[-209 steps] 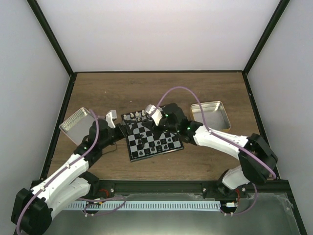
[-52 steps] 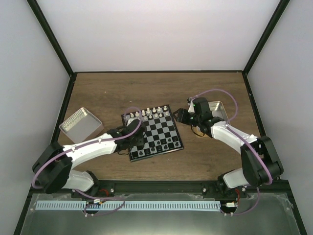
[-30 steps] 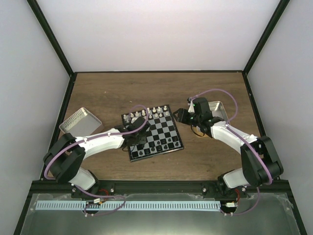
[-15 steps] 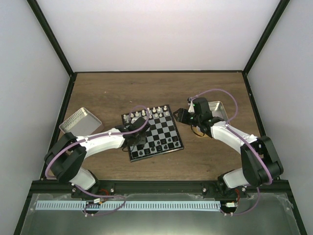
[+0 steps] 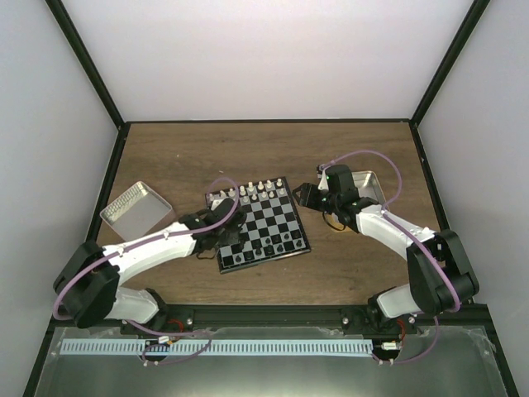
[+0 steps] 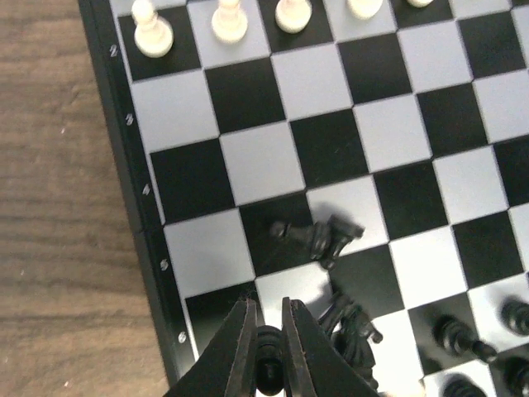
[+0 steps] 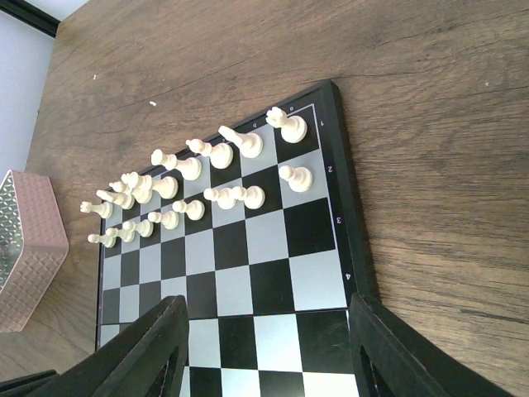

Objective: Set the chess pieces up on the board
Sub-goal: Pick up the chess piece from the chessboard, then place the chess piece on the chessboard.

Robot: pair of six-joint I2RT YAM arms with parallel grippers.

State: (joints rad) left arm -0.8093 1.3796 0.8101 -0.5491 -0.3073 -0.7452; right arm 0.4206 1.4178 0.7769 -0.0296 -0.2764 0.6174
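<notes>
Left wrist view: the left claw [image 6: 267, 318] is pinched tight on a tiny black chess piece [image 6: 269, 370] at the bottom edge of frame, over the small square black-and-grey-white chessboard [image 6: 331, 149] near its left border. Just right of it, more black pieces [image 6: 321, 237] lie toppled on the squares, and cream pieces [image 6: 229, 21] stand along the top. Right wrist view: the right claw [image 7: 264, 356] gapes wide, holding nothing. Top view: the board sits mid-frame on the brown wooden desk [image 5: 207, 157].
</notes>
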